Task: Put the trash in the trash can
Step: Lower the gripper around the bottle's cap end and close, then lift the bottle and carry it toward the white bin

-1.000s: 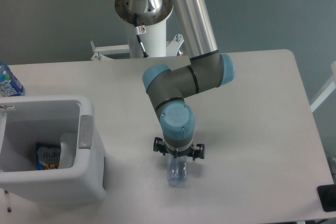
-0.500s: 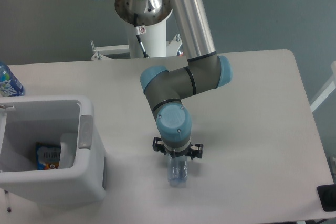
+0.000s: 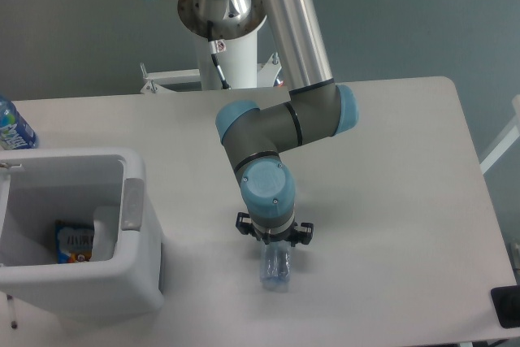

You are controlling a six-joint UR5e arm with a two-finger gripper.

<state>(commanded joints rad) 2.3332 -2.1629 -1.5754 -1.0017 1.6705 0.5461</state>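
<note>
The gripper (image 3: 274, 241) points straight down over the near middle of the table (image 3: 406, 201), and most of it hides under the arm's blue wrist cap. Only small black parts stick out left and right of the wrist, so I cannot tell how wide the jaws stand or whether they pinch anything. Just below it lies the clear bottle (image 3: 275, 267), flat on the table, its far end tucked under the gripper; whether they touch is not visible from here.

The arm (image 3: 280, 123) comes down from its base at the far edge, bends at a grey elbow with blue caps, and folds back toward the near edge, ending in the vertical wrist.

The white bin (image 3: 134, 266) sits at the left near corner, well apart from the bottle, with a colourful packet (image 3: 75, 243) inside. A blue-labelled bottle (image 3: 12, 126) stands behind it at the left edge.
</note>
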